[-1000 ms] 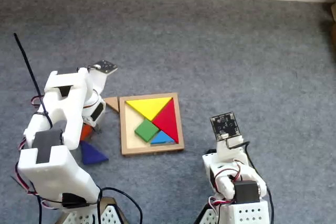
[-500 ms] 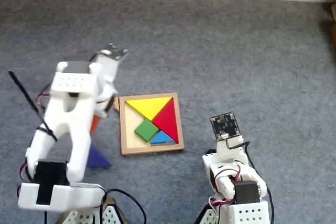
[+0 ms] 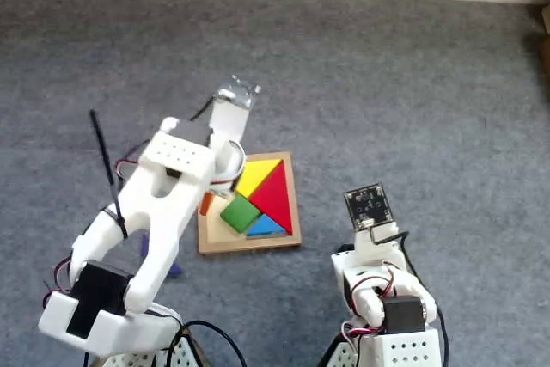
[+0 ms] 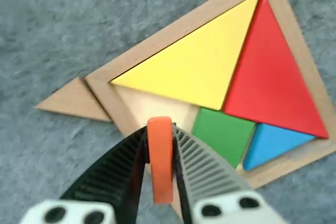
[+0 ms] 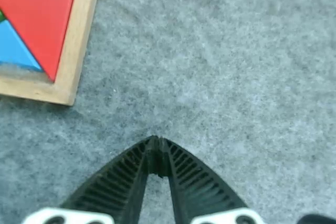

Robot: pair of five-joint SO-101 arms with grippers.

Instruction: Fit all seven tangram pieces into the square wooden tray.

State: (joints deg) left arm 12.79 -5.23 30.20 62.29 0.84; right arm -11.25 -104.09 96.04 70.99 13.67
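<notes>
Left gripper [image 4: 159, 137]: fingers are clamped on the orange piece [image 4: 159, 174], held edge-on above the bare left part of the tray [image 4: 102, 95], near the green square [image 4: 223, 135].

Right gripper [image 5: 156, 156]: fingers are closed, nothing is held.

Risk: if released on edge, the piece may be left propped on the rim or the square.

Change: the left arm has been swung in from left of the tray.
</notes>
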